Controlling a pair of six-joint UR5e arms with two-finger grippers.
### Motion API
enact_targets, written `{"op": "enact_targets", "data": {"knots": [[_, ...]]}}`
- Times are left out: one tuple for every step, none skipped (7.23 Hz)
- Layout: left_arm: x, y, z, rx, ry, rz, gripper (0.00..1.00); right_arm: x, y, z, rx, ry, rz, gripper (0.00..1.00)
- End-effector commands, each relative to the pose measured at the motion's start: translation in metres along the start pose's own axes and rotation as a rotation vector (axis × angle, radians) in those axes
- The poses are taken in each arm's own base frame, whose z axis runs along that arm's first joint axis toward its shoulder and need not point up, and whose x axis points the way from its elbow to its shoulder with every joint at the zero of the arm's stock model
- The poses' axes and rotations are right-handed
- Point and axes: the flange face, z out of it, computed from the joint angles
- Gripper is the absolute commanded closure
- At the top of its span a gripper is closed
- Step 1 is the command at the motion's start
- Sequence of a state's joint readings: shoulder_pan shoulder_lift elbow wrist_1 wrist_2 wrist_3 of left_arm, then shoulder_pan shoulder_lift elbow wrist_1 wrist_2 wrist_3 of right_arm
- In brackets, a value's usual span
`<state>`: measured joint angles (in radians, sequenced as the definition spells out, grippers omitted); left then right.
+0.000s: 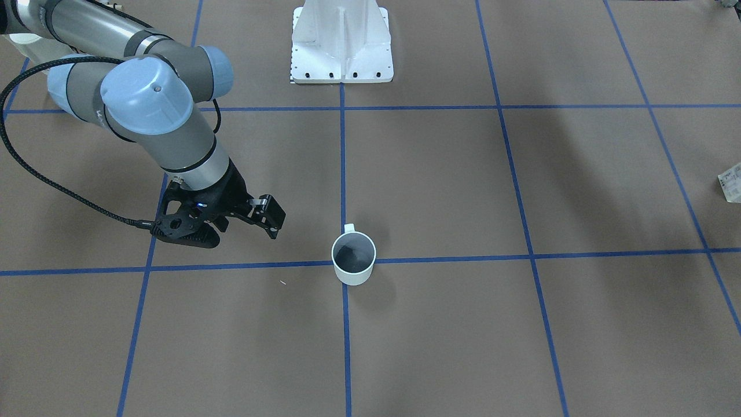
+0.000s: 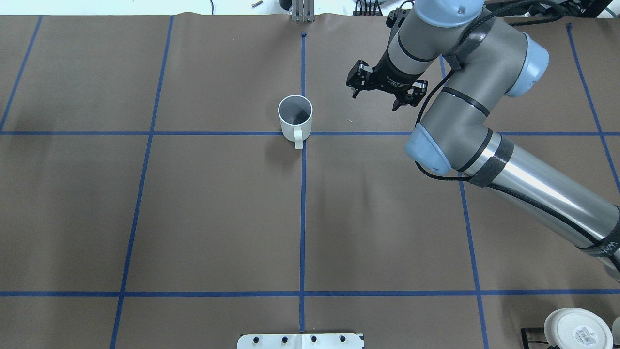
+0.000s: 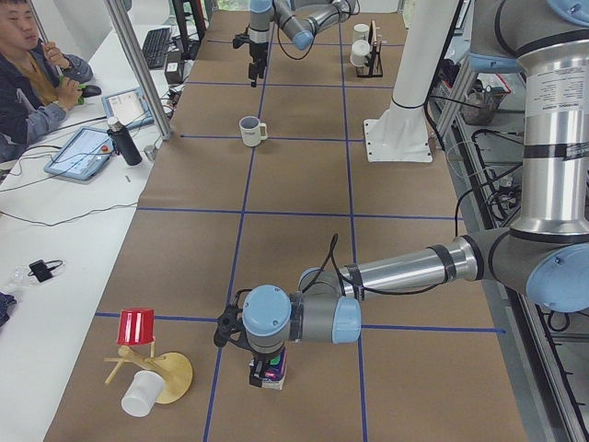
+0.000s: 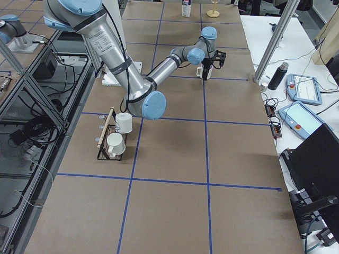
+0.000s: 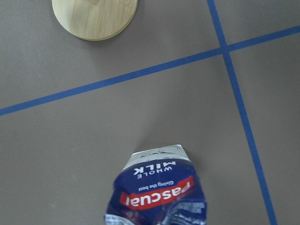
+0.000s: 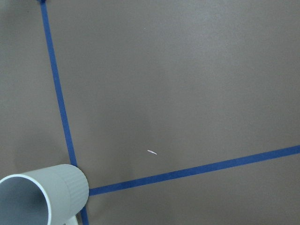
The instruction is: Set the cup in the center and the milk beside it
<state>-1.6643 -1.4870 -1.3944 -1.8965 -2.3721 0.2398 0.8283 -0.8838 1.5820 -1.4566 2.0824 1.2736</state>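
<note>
The cup is a plain white mug with a grey inside. It stands upright on a blue tape crossing, and also shows in the front view, the left-side view and the right wrist view. My right gripper is open and empty, a little above the table and apart from the cup; the front view shows it too. The milk, a dark blue carton with a red band, stands far off at the table's left end. My left gripper hangs right over the milk; I cannot tell whether it is open or shut.
A wooden cup tree with a red cup and a white cup stands near the milk; its base shows in the left wrist view. A rack with white mugs stands at the right end. A seated operator is beside the table.
</note>
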Motion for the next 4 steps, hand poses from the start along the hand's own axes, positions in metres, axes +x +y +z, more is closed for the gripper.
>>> {"op": "enact_targets", "data": {"knots": [[-0.015, 0.013, 0.018, 0.043, -0.011, -0.010, 0.73, 0.005, 0.003, -0.002, 0.003, -0.002, 0.001, 0.00], [-0.008, 0.002, 0.009, 0.060, -0.008, -0.054, 1.00, 0.005, 0.003, -0.003, 0.004, -0.004, 0.000, 0.00], [0.018, -0.022, -0.014, 0.104, 0.005, -0.174, 1.00, 0.004, 0.004, -0.005, 0.005, -0.007, -0.001, 0.00], [0.056, -0.044, -0.027, 0.115, 0.040, -0.210, 1.00, 0.004, 0.006, -0.009, 0.007, -0.014, -0.003, 0.00]]}}
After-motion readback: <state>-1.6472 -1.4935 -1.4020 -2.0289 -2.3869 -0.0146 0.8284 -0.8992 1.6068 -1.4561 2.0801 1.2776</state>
